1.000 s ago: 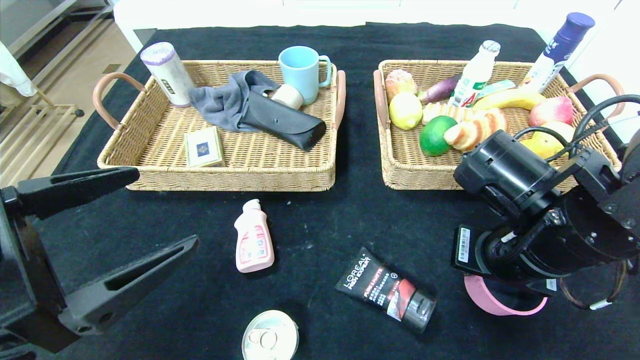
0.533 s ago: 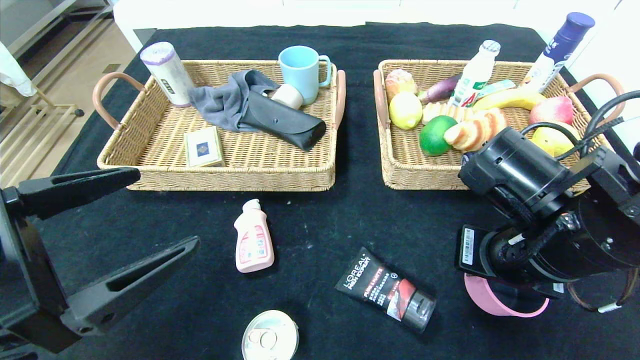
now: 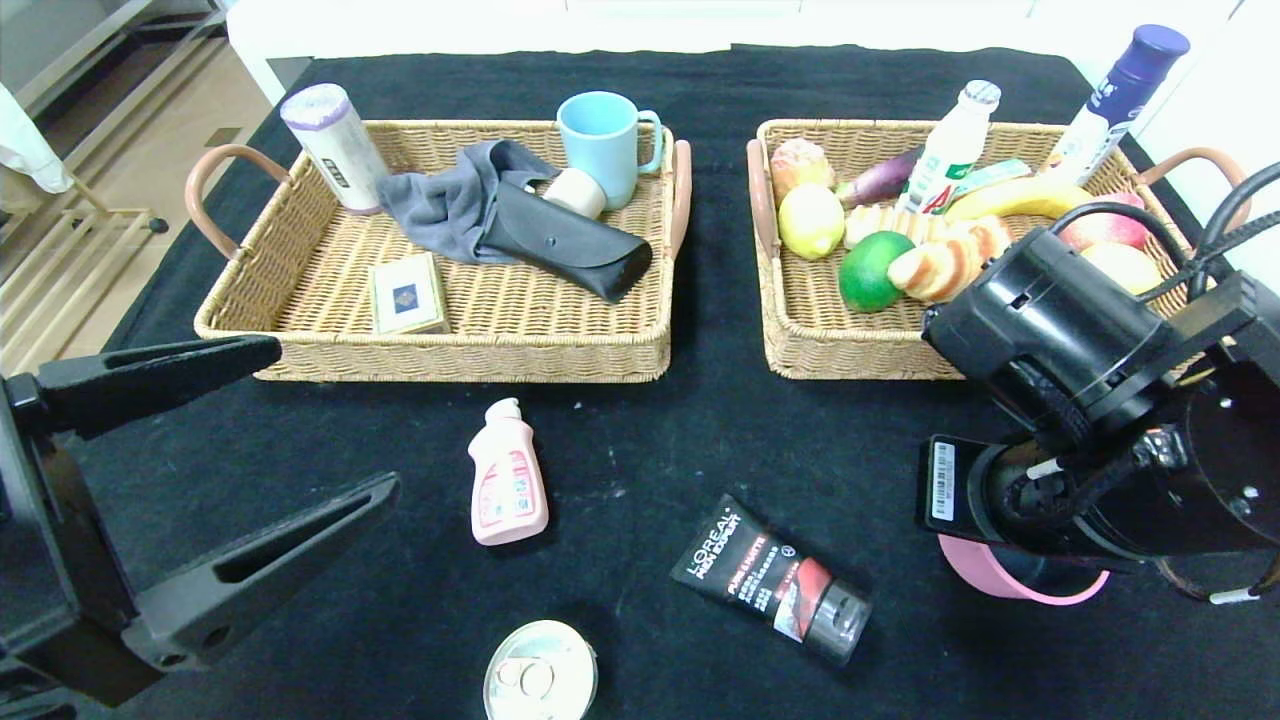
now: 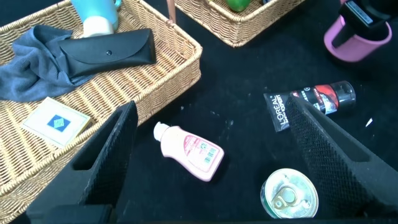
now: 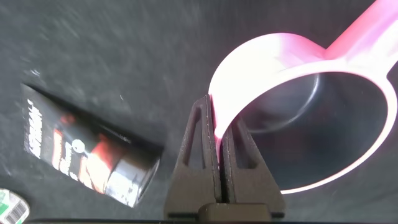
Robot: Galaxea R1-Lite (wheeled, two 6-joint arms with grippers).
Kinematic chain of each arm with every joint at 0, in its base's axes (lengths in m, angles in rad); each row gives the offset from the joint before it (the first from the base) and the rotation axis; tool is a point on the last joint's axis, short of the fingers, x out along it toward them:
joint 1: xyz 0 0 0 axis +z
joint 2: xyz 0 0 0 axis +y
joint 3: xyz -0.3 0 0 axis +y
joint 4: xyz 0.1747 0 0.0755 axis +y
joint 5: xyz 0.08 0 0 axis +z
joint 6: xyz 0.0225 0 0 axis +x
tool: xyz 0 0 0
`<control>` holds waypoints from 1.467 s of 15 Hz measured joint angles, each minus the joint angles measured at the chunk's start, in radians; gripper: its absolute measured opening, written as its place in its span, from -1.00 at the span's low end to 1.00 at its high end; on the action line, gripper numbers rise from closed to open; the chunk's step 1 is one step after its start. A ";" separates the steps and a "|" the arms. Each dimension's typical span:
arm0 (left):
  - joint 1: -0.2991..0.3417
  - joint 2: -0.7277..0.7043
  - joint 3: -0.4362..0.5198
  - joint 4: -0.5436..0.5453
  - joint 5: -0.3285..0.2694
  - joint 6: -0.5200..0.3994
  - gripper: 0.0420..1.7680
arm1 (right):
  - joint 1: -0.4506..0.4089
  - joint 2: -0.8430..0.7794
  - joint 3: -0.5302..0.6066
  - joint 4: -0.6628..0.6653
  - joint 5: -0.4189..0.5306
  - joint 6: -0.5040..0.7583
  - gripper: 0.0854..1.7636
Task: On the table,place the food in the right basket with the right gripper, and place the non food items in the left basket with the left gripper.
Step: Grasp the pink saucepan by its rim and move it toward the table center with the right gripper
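right wrist view shows the right gripper [image 5: 220,134] fingers pinching the rim of the pink cup [image 5: 305,106]; over the last second it has lifted it almost straight up, though a cup isn't food. left gripper [image 3: 290,440] waits, fingers spread.

In the head view, the right arm's bulk covers most of the pink cup [image 3: 1020,580], leaving only a curved strip of its rim showing, and hides the right pincer's tips entirely. That arm also blocks the near right corner of the right basket [image 3: 850,350] and the fruit lying there. The tin can [image 3: 540,678] is cut by the lower edge. The left pincer [image 3: 220,470] runs out of the picture at the left edge. In the right wrist view the cup's handle leaves the frame, and the black tube [image 5: 87,155] is blurred, its print unreadable.
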State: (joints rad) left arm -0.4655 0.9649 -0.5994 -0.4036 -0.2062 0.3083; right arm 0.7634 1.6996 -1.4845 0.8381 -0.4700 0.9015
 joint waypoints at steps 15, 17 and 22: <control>0.002 -0.028 -0.021 0.000 0.011 0.000 0.94 | 0.230 0.189 -0.381 -0.003 -0.152 -0.232 -0.92; 0.003 -0.045 -0.029 0.000 0.012 0.000 0.94 | 0.237 0.240 -0.448 -0.026 -0.151 -0.239 -0.92; 0.003 -0.064 -0.039 -0.001 0.015 -0.001 0.94 | 0.259 0.324 -0.476 -0.127 -0.150 -0.281 -0.92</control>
State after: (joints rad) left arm -0.4623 0.9004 -0.6383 -0.4051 -0.1915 0.3068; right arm 1.0228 2.0238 -1.9604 0.7115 -0.6196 0.6200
